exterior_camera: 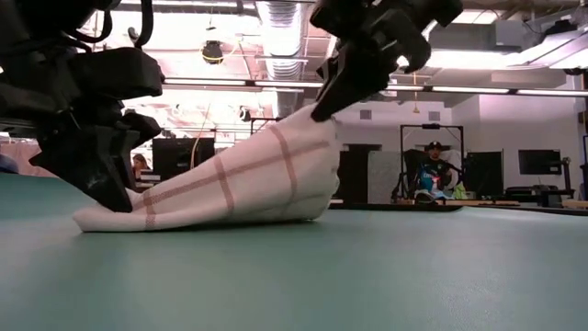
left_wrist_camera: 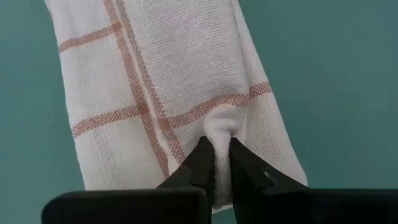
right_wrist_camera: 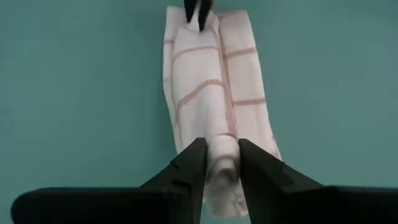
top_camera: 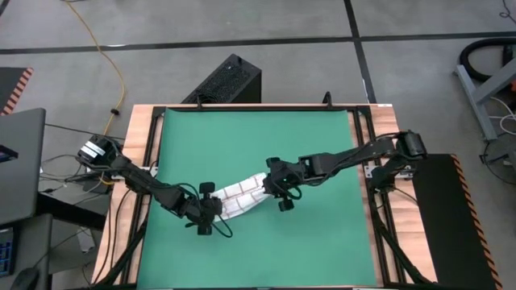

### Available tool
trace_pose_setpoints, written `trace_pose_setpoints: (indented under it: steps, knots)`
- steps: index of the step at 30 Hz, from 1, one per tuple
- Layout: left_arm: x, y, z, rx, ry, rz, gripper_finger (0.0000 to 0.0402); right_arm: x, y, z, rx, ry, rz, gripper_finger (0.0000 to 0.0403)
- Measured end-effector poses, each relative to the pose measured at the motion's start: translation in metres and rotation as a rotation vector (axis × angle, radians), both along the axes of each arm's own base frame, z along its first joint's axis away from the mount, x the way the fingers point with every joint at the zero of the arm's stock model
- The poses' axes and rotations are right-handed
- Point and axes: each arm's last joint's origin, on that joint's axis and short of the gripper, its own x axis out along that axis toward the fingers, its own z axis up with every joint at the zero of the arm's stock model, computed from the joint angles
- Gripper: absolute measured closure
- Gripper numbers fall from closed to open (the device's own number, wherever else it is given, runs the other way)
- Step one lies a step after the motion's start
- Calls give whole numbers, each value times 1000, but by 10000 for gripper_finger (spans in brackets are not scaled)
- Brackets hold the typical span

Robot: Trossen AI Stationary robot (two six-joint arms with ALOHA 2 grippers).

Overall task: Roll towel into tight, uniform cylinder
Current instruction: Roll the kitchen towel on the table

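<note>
Both arms reach low over the green mat [top_camera: 322,153] on the table [top_camera: 139,137], meeting near its middle. The towel [top_camera: 242,196], folded into a long narrow strip, stretches between them. The right gripper [right_wrist_camera: 218,163] has its fingers clamped on one bunched end, lifted above the mat. The left gripper [left_wrist_camera: 217,163] pinches a small fold at the other end, which lies on the mat.

You get even overhead light; ceiling lamps [exterior_camera: 276,87] glare pinkish in the low view; your near mat [exterior_camera: 294,285] blurs; shadows stay faint.
</note>
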Motion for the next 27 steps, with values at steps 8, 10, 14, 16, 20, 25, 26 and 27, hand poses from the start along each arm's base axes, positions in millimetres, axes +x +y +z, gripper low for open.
trace_pose_setpoints:
  steps: [8, 10, 14, 16, 20, 25, 26, 27]
  knots:
    - [-1, 0, 0, 2, 8, -1, 384, 16, -18, -58, 119, 212, -29, 294]
    - [-1, 0, -1, 2, 9, -2, 384, 20, -21, -74, 133, 256, -40, 294]
    - [-2, 1, -1, 0, 25, -5, 384, 23, -22, -84, 133, 269, -41, 294]
    - [-2, 1, -1, -1, 27, -6, 384, 23, -22, -81, 116, 258, -40, 294]
    - [-2, 1, -1, 1, 31, -13, 384, 18, -26, -64, 56, 213, -40, 294]
    - [-2, 1, -1, 2, 34, -16, 384, 11, -36, -33, 59, 125, -63, 294]
    - [-3, 1, -1, 1, 35, -16, 383, 9, -37, -32, 61, 131, -64, 294]
    - [-3, 1, -1, 2, 36, -16, 383, 7, -37, -31, 75, 144, -56, 294]
